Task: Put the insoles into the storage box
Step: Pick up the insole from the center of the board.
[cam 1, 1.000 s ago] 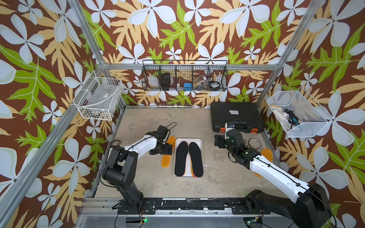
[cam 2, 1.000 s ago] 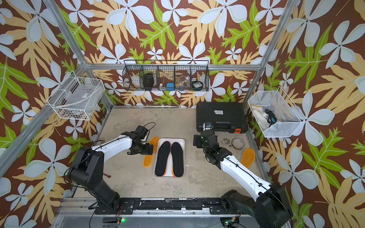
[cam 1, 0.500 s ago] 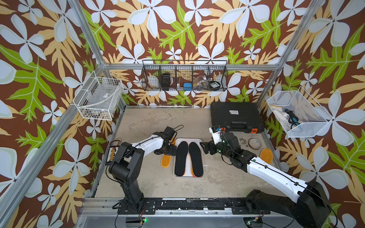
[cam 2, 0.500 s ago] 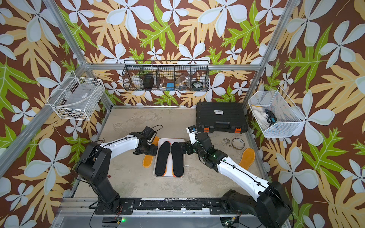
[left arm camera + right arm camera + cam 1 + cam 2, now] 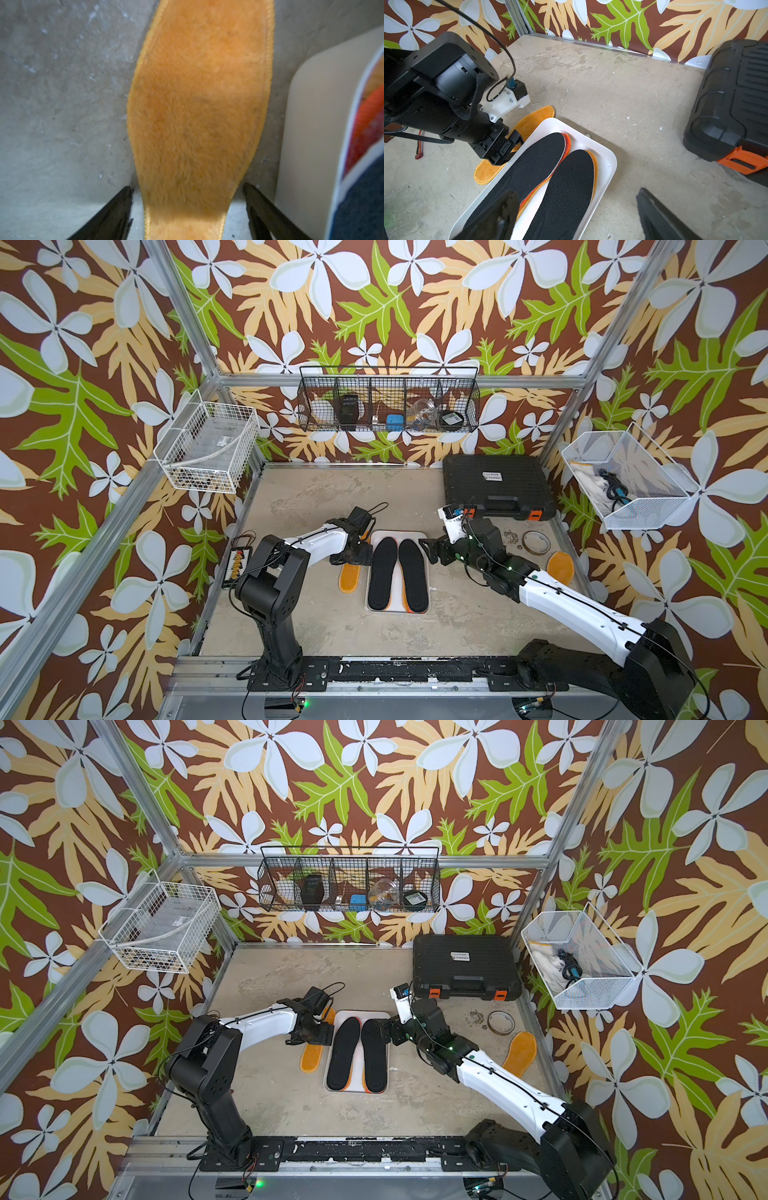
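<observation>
The left gripper (image 5: 187,187) is down at the table over a fuzzy orange insole (image 5: 197,104); its black fingers (image 5: 120,207) stand apart, one on each side of the pad where it narrows, with a sliver of bare table showing between each tip and the stitched edge; nothing is pinched as I see it.

That insole lies flat just beside the storage box (image 5: 399,534), on the left arm's side of it, with a thin strip of table between them; its long axis runs parallel to the box's long wall, so the fingers cross it by its width.

Inside the box two black insoles (image 5: 382,572) lie side by side on top of others; a red-white patterned insole (image 5: 369,124) peeks out beneath them.

The right gripper (image 5: 575,193) hangs spread wide and empty over the box's other long edge; a second fuzzy orange insole (image 5: 561,567) lies well apart on that arm's side, near a tape ring (image 5: 536,542).

To my eye the left arm is the one placed for this pad; the squeeze must catch both edges of a thin, limp thing, and the carry after it is a short sideways one toward the box.
</observation>
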{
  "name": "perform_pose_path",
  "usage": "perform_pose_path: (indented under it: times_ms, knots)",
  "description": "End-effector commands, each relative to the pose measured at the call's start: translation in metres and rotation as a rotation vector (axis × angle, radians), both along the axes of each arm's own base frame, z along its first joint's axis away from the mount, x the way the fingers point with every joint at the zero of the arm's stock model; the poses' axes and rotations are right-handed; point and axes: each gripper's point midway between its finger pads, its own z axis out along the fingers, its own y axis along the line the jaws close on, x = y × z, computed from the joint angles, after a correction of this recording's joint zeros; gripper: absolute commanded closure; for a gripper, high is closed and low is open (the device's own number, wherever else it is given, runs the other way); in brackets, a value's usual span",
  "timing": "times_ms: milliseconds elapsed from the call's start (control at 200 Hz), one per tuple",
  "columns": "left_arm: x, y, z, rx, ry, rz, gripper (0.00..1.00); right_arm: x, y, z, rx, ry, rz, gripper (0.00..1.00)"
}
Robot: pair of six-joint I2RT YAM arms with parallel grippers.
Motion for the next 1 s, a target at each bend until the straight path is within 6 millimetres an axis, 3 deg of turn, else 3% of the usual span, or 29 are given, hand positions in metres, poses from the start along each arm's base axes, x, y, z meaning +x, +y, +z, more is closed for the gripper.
perform_pose_path:
  times_ms: [0,195,656,991]
  knots:
    - [-0.005,0.008,-0.012,0.040,0.024,0.028,0.21,0.001,0.002,0.009,0.025,-0.029,0.005,0.08]
    - [-0.002,0.010,-0.010,0.050,0.012,0.044,0.28,0.001,0.004,0.005,0.022,-0.016,0.009,0.08]
    - [0.004,0.015,0.015,0.074,-0.035,0.059,0.41,0.002,0.004,0.002,0.016,-0.005,0.007,0.08]
    - [0.009,0.019,0.063,0.061,-0.116,0.080,0.42,0.005,0.005,0.000,0.009,-0.001,0.002,0.08]
